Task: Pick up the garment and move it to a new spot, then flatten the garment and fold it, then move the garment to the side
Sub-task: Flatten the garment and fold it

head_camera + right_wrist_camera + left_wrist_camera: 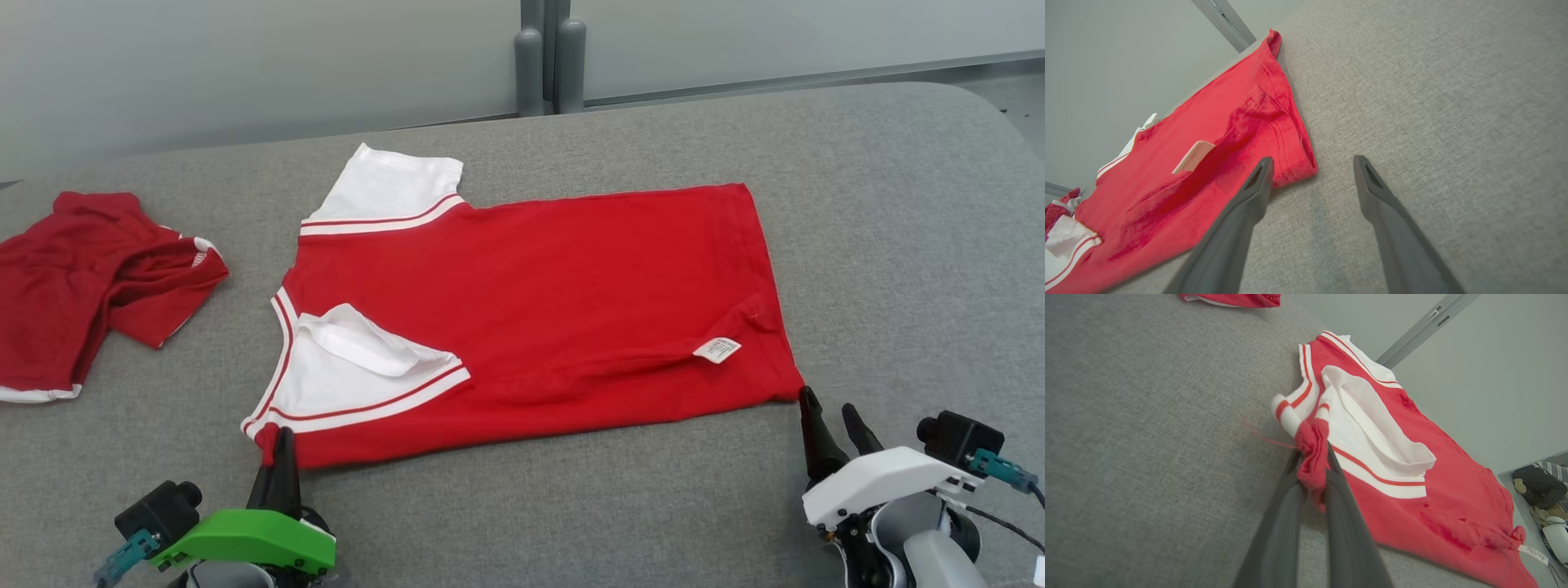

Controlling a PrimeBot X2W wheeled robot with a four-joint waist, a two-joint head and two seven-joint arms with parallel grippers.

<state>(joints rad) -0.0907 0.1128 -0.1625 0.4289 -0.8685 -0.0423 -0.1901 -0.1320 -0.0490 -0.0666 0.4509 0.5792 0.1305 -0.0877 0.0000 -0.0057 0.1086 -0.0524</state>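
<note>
You were in what looked like a lab or test room: a grey fabric-covered table [898, 245], and just behind its far edge bare pale wall panels [245, 65] joined by a grey post [549, 61].

Here's your count: two garments, a flat red shirt with white sleeves [531, 310] and a crumpled red cloth heap [82, 278]. One grey fabric table [898, 245], one white care label [718, 349].

crumpled red garment [90, 278] at nine o'clock is cut by the edge; print on the white tag [718, 349] of the shirt [555, 302] is too small to read.
</note>
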